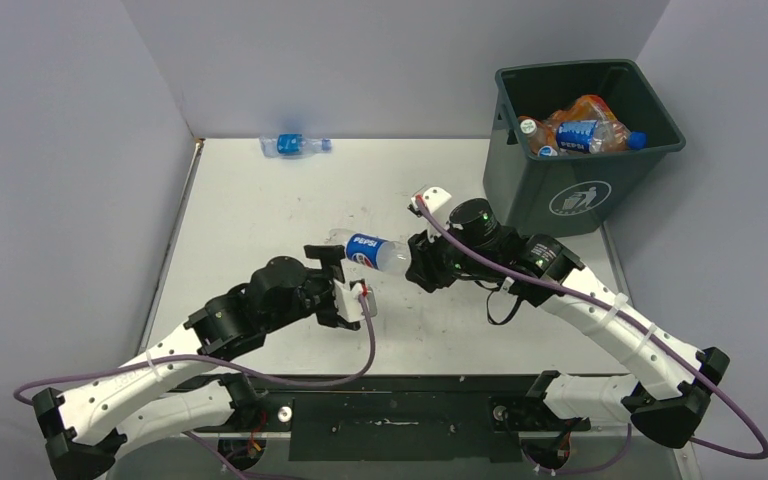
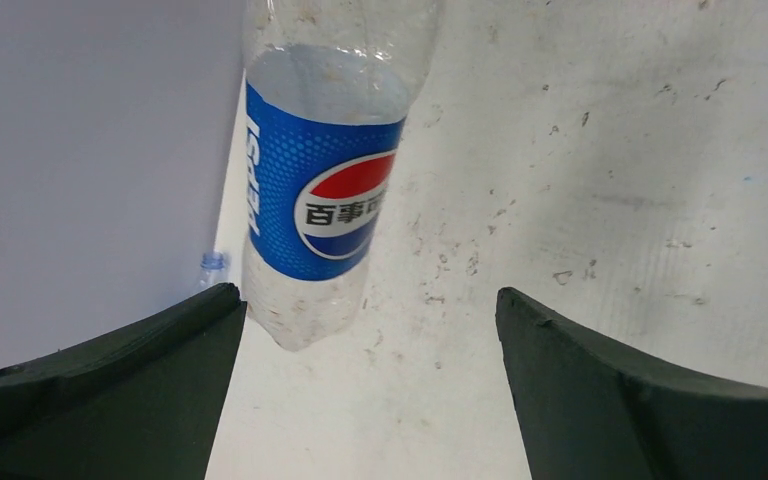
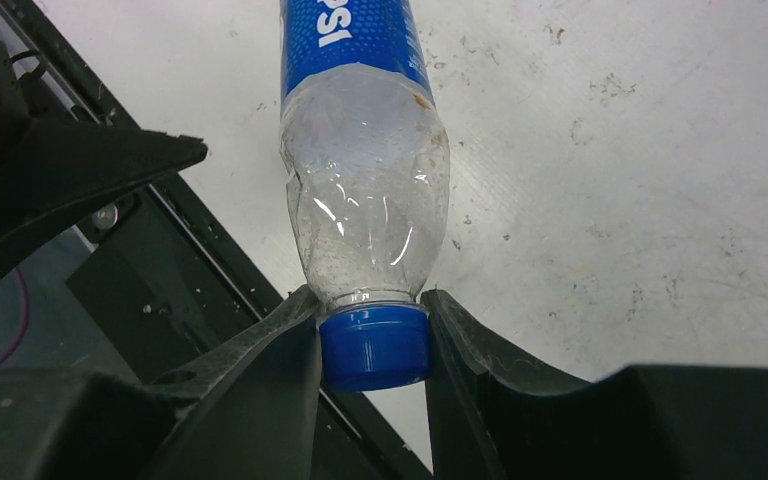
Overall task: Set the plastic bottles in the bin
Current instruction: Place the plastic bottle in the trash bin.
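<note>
Where the two arms meet over the middle of the table (image 1: 260,220), a clear Pepsi bottle (image 1: 368,250) with a blue label is held by its capped end alone. From overhead, only the meeting of bottle and right gripper (image 1: 415,262) is seen. The grip itself is shown by the right wrist view, where the right gripper (image 3: 372,322) is closed on the blue cap (image 3: 375,345) and one finger is pressed against each side of it. The crumpled neck of the bottle (image 3: 365,200) stretches away from the fingers.

The left gripper (image 1: 338,283) is spread wide and nothing is gripped by it. In the left wrist view, the bottle's base (image 2: 305,320) is seen between the two dark fingers (image 2: 110,390), far nearer to the one on the left of the view than to the other. Whether that finger is touched cannot be told. The label's Chinese characters are shown only by this view.

Farther back, one more clear bottle (image 1: 295,145) with a blue label and blue cap is seen lying on its side near the back wall, well apart from both grippers.

At the far right stands one dark bin (image 1: 520,180) with a white litter symbol (image 1: 580,198). Several bottles are heaped in it, orange ones and a blue-labelled one among them. An exact number cannot be counted.
</note>
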